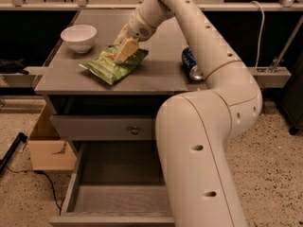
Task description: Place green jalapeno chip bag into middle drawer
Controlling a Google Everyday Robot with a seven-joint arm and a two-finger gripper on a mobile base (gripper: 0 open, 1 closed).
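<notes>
The green jalapeno chip bag [111, 66] lies flat on the grey cabinet top, left of centre, with its far end under my gripper. My gripper [122, 52] reaches down from the upper right and touches the bag's far end. The middle drawer [118, 193] stands pulled open at the bottom of the cabinet, a deep grey box with a wood-grain floor and nothing in it. My arm covers the drawer's right side.
A white bowl [78, 37] stands at the cabinet top's back left. A blue soda can [191, 64] lies at its right edge. A shut drawer front with a small knob [134, 130] sits above the open drawer. A cardboard box [46, 148] stands on the floor at left.
</notes>
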